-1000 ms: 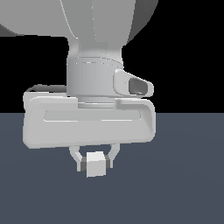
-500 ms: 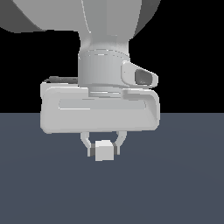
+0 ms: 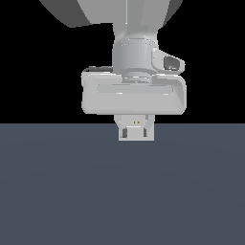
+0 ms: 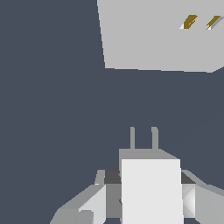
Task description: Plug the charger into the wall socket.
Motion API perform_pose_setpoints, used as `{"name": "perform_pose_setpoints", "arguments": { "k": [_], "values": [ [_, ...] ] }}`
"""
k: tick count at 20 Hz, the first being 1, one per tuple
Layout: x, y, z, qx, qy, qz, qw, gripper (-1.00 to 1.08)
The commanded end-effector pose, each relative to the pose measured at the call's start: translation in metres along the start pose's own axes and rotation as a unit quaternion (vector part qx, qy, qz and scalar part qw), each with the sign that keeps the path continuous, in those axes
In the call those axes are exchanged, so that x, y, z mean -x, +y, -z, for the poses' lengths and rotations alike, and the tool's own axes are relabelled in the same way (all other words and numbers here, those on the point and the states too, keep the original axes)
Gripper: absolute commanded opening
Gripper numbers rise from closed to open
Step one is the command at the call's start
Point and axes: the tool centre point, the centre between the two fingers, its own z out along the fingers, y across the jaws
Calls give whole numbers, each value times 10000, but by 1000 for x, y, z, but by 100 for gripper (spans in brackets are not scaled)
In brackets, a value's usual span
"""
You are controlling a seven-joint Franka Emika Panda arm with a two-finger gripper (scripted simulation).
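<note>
Since the earlier exterior frames we have carried the charger point(image 4: 151, 192) away from the camera and toward the socket point(image 4: 159, 35): the gripper point(image 3: 136, 132) now sits higher in that view and looks smaller, and the pale panel with its two yellowish dots shows just behind the fingers. We judge the grasp and lift as done and the approach well under way; insertion is still left. In the wrist view the charger's two prongs point(image 4: 143, 138) point toward the socket but remain apart from it, with bare floor between them, and the socket's slots point(image 4: 200, 22) lie off to one side of the prong line, so we would expect a sideways correction before pushing in. Our jaws are closed to a narrow gap and pinch the charger from both sides, one finger point(image 4: 94, 201) visible against each flank of the cube.
</note>
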Motion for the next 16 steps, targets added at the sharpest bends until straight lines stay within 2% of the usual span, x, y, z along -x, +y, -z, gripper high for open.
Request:
{"name": "perform_pose_setpoints", "arguments": {
  "k": [1,7,16],
  "values": [
    [-9,9,9,8,-5,-89,10000,-100],
    [-21,21,21,23,-5,-206,9998,-100],
    [-21,21,19,25,-6,-201,9998,-100]
  ]
}}
